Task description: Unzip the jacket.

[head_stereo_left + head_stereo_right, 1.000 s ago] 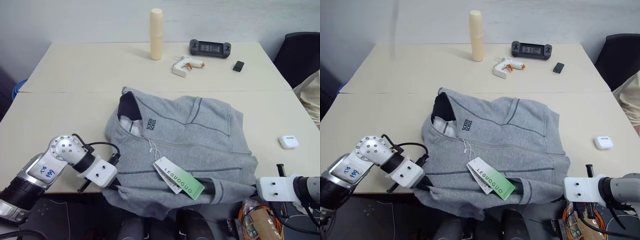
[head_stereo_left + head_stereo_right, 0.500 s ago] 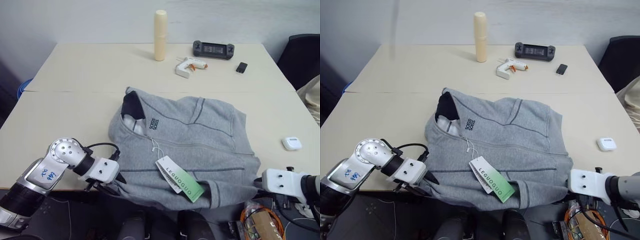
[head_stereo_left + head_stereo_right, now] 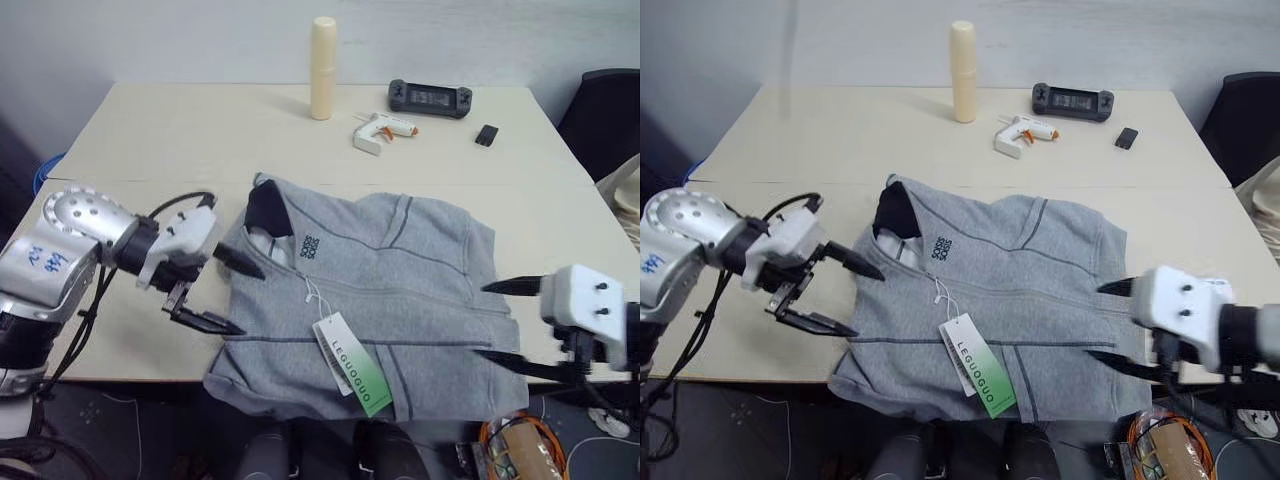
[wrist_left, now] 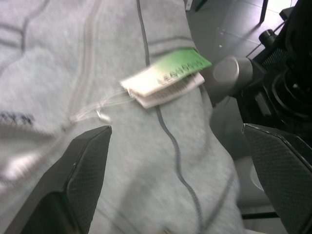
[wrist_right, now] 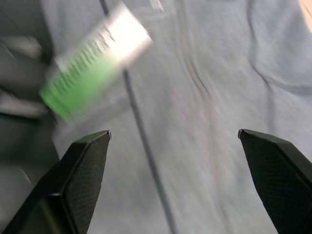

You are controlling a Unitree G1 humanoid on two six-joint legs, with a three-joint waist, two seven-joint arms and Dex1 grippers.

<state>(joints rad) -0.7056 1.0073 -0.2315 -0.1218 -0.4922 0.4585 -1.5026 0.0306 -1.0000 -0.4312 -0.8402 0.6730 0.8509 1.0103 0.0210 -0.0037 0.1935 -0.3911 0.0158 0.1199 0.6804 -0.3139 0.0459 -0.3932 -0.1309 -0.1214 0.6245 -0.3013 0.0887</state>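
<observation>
The jacket [image 3: 370, 300] lies flat on the near half of the table [image 3: 150, 140], collar toward the robot's left, its near side hanging slightly over the near edge. We count 1 jacket, light grey with darker seam lines, 1 dark collar lining, 1 small chest logo and 1 white-green hang tag [image 3: 357, 364] on a string by the zip line.

We count 2 grippers. The left gripper [image 3: 227, 297] hovers beside the jacket's collar side, its 2 black fingers spread wide apart and holding nothing. The right gripper [image 3: 500, 320] hovers at the opposite side of the jacket, its 2 fingers likewise spread wide and empty.

On the far half of the table we count 1 upright cream cylinder [image 3: 322, 68], 1 dark handheld controller [image 3: 430, 97], 1 white glue gun [image 3: 378, 132] and 1 small black object [image 3: 486, 135].

The table is pale beige, with 1 seam running across its width. Behind it stands a plain light wall. We see 1 dark chair [image 3: 600, 110] at the far right.
</observation>
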